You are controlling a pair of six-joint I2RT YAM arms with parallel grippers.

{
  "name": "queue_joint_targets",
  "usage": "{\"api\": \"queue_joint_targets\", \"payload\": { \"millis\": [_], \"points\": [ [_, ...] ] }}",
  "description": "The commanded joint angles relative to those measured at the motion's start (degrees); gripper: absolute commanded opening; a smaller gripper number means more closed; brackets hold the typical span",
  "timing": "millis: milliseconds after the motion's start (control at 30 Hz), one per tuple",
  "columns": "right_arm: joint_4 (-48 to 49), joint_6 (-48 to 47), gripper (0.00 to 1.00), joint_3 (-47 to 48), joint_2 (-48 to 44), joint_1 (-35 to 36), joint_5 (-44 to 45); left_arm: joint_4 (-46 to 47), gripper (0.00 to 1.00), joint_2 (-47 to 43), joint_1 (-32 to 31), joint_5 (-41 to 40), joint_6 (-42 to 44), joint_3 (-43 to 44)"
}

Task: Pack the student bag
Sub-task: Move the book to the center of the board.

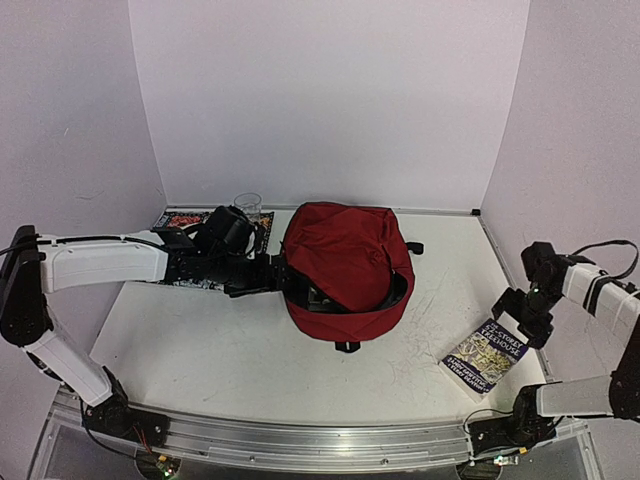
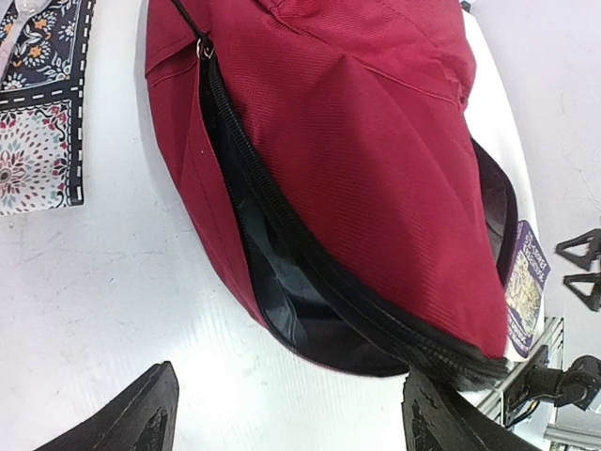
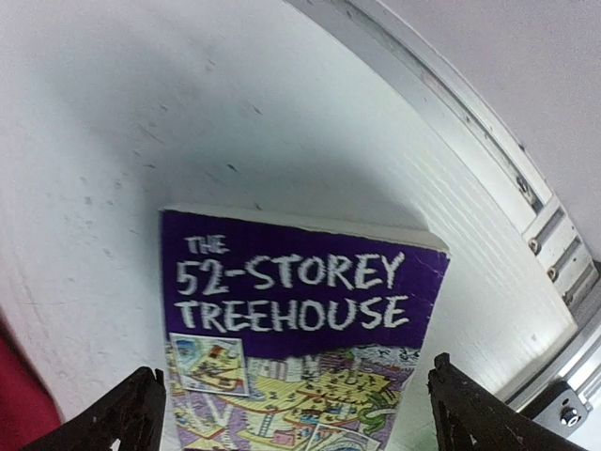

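The student bag (image 1: pixel 345 262) lies in the middle of the table, dark red with black trim. Its zip gapes along the left side, showing black lining (image 2: pixel 282 282). My left gripper (image 1: pixel 272 275) sits at that opening, just short of the bag (image 2: pixel 376 141). In the left wrist view this gripper (image 2: pixel 291 423) is open, with only bare table between its fingers. A purple paperback, "The 52-Storey Treehouse" (image 1: pixel 485 356), lies flat at the front right. My right gripper (image 1: pixel 522 318) hovers over the book (image 3: pixel 300 310). Its jaws (image 3: pixel 300 413) stand wide open on either side of the cover without touching it.
A patterned book or cloth (image 1: pixel 182 222) lies at the back left under the left arm, also showing in the left wrist view (image 2: pixel 38 103). A clear glass (image 1: pixel 247 205) stands behind it. The metal rail (image 3: pixel 488 141) runs along the table's near edge beside the paperback.
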Motion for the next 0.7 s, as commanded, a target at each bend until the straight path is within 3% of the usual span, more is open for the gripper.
{"api": "queue_joint_targets", "payload": {
  "millis": [0,133,267,433,667],
  "points": [
    [1.1,2.0,0.98,-4.7,1.9,-0.2,-1.6,-1.6,0.84,-2.7,-0.2,1.5,0.2,4.4],
    [6.2,-2.0,0.98,-7.7,3.9,-0.2,-5.8,-1.6,0.84,-1.7,-1.6,3.0,-0.7,8.5],
    [13.0,-5.5,0.98,-9.8,3.8,-0.1,-15.7,-1.6,0.84,0.1,-4.6,3.0,-0.9,12.8],
    [19.5,-7.3,0.97,-8.2,6.0,2.1,-22.7,-1.6,0.84,2.3,-6.5,2.2,-1.1,15.4],
    [25.5,-4.4,0.93,-1.1,14.8,14.3,-25.4,-1.6,0.83,8.1,-10.3,3.7,-1.3,21.7]
  ]
}}
